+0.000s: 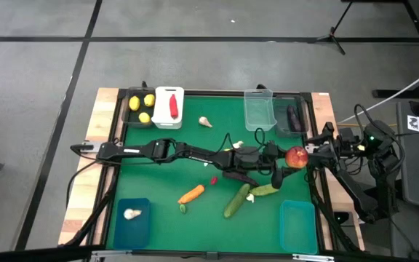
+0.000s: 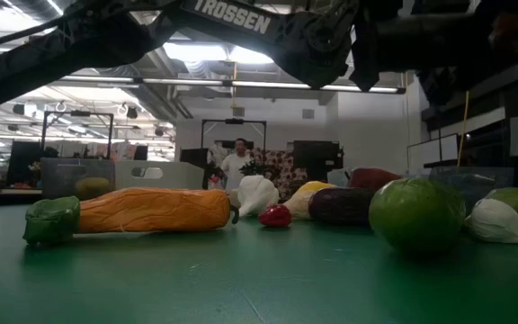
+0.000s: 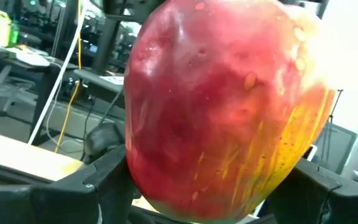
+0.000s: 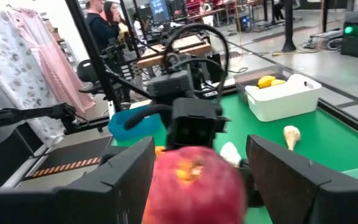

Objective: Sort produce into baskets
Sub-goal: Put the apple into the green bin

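Note:
A round red fruit [image 1: 295, 156], with a yellow flush on one side [image 3: 229, 106], hangs above the table's right side. My left gripper [image 1: 286, 157] is stretched across the table and shut on it. My right gripper [image 4: 199, 146] faces it from the right, open. Its two fingers [image 4: 126, 180] stand on either side of the fruit [image 4: 194, 183]; I cannot tell whether they touch it. On the green mat lie a carrot [image 1: 191, 193], two cucumbers [image 1: 236, 201], a garlic bulb [image 1: 205, 121] and a small red piece [image 1: 214, 180]. My left gripper pinches the red fruit by its two opposite sides [image 3: 143, 177], one finger [image 3: 98, 186] on each. The fingers come about level from the table's left, tipped slightly upward. The fruit is lifted clear of the table and fills the gap between the fingers.
Along the far edge stand a dark bin with lemons [image 1: 139, 108], a white bin with a red chili [image 1: 169, 107], a clear bin [image 1: 259, 109] and a dark bin with an eggplant [image 1: 291, 116]. Two teal bins [image 1: 132, 222] [image 1: 298, 225] stand near; the left one holds garlic.

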Tool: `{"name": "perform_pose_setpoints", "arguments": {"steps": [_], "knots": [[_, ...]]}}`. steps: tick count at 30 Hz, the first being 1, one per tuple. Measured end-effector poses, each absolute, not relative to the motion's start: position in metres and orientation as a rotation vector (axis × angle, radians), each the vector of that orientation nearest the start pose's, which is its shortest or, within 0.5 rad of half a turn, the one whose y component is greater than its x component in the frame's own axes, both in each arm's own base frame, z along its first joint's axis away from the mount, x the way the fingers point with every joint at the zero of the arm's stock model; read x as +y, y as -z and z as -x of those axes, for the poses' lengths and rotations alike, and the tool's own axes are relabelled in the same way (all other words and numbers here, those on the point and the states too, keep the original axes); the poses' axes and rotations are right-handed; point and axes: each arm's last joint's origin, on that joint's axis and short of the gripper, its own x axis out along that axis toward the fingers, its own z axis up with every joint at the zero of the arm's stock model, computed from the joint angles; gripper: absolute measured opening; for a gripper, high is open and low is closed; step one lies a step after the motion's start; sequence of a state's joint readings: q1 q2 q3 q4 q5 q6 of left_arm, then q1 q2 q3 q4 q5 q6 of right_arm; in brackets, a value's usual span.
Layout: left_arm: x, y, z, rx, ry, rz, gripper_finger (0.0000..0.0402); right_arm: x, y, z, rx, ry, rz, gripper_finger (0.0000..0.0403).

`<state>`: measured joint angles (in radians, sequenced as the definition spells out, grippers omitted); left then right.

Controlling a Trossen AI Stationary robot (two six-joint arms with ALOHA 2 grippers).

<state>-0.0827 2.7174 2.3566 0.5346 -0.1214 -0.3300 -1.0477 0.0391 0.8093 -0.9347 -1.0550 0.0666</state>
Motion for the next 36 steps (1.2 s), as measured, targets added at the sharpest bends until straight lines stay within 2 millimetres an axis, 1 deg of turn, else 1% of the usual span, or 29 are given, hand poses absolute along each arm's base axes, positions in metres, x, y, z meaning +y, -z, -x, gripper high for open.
{"name": "perform_pose_setpoints", "arguments": {"steps": [5,8,11,14,16,17,19,21,23,26,29,33,36], "knots": [[-0.051,-0.202,-0.603,-0.209,0.003,0.326,0.0287,0.036,-0.313,-0.007,0.089,0.051,-0.202,0.0253],[-0.051,-0.202,-0.603,-0.210,0.002,0.322,0.0287,0.032,-0.312,-0.010,0.086,0.045,-0.198,0.0253],[-0.051,-0.202,-0.603,-0.207,0.001,0.325,0.0287,0.026,-0.308,-0.014,0.084,0.057,-0.246,0.0253],[-0.050,-0.202,-0.603,-0.207,0.000,0.325,0.0287,0.023,-0.307,-0.015,0.079,0.047,-0.246,0.0253],[-0.049,-0.202,-0.603,-0.206,-0.002,0.326,0.0287,0.023,-0.310,-0.017,0.071,0.006,-0.259,0.0253],[-0.049,-0.202,-0.603,-0.207,-0.002,0.326,0.0287,0.023,-0.312,-0.017,0.068,-0.020,-0.299,0.0253],[-0.049,-0.202,-0.603,-0.209,-0.001,0.326,0.0287,0.027,-0.319,-0.015,0.060,-0.092,-0.363,0.0253],[-0.049,-0.206,-0.603,-0.199,0.001,0.323,0.0287,0.036,-0.329,-0.010,0.059,-0.187,-0.371,0.0253],[-0.049,-0.210,-0.602,-0.203,0.002,0.309,0.0287,0.044,-0.346,-0.003,0.058,-0.334,-0.357,0.0253],[-0.049,-0.216,-0.601,-0.201,0.002,0.295,0.0287,0.050,-0.386,0.004,0.048,-0.494,-0.326,0.0253],[-0.049,-0.221,-0.600,-0.208,0.004,0.297,0.0287,0.049,-0.432,0.006,0.048,-0.559,-0.316,0.0253],[-0.048,-0.227,-0.599,-0.220,0.005,0.299,0.0287,0.050,-0.494,0.010,0.018,-0.633,-0.234,0.0253],[-0.048,-0.231,-0.598,-0.230,0.010,0.301,0.0287,0.040,-0.533,0.001,0.005,-0.656,-0.209,0.0253]]}}
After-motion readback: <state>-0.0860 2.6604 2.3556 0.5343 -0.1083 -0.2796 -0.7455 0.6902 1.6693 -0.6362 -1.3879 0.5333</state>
